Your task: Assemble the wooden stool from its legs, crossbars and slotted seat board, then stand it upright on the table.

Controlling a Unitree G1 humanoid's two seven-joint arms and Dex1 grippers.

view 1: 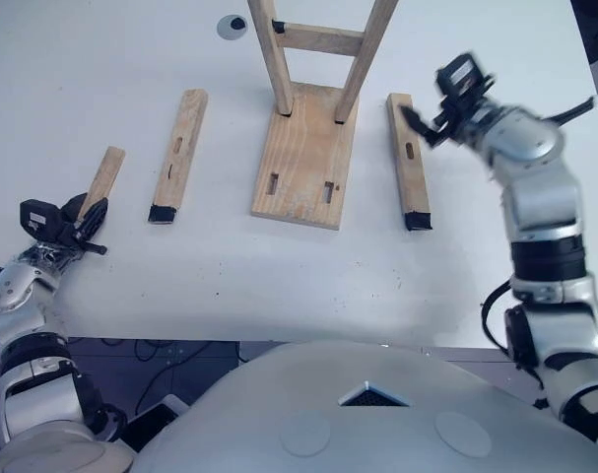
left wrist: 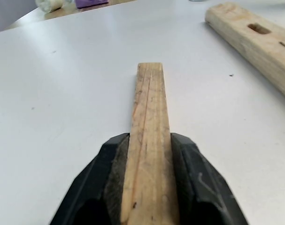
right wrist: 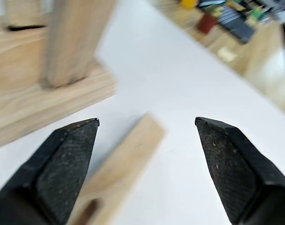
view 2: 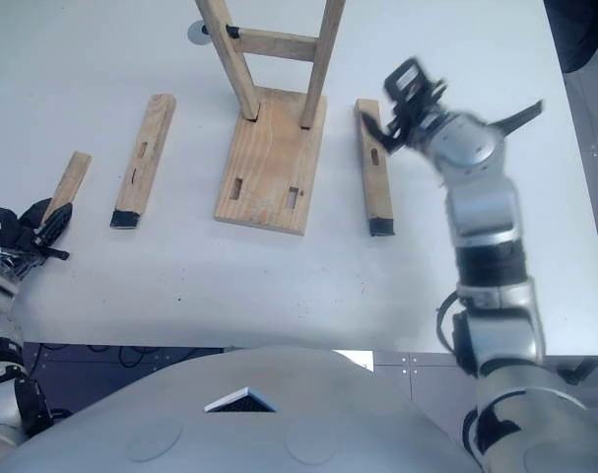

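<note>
On the surface (view 1: 230,276) the seat board (view 1: 300,187) lies flat in the middle. Two upright legs (view 1: 276,59) stand in its far slots, side by side, and a crossbar (view 1: 321,39) joins them partway up. The two near slots of the board hold nothing. Just right of the board lies the right loose leg (view 1: 409,163), running near to far alongside it. The right jaws are spread over this leg's far end. Left of the board, apart from it, lies the left loose leg (view 1: 180,148), and farther left and nearer lies the short bar (view 1: 105,177). The left jaws grip its near end from both sides. A small disc (view 1: 232,27) lies behind and to the left of the board.
</note>
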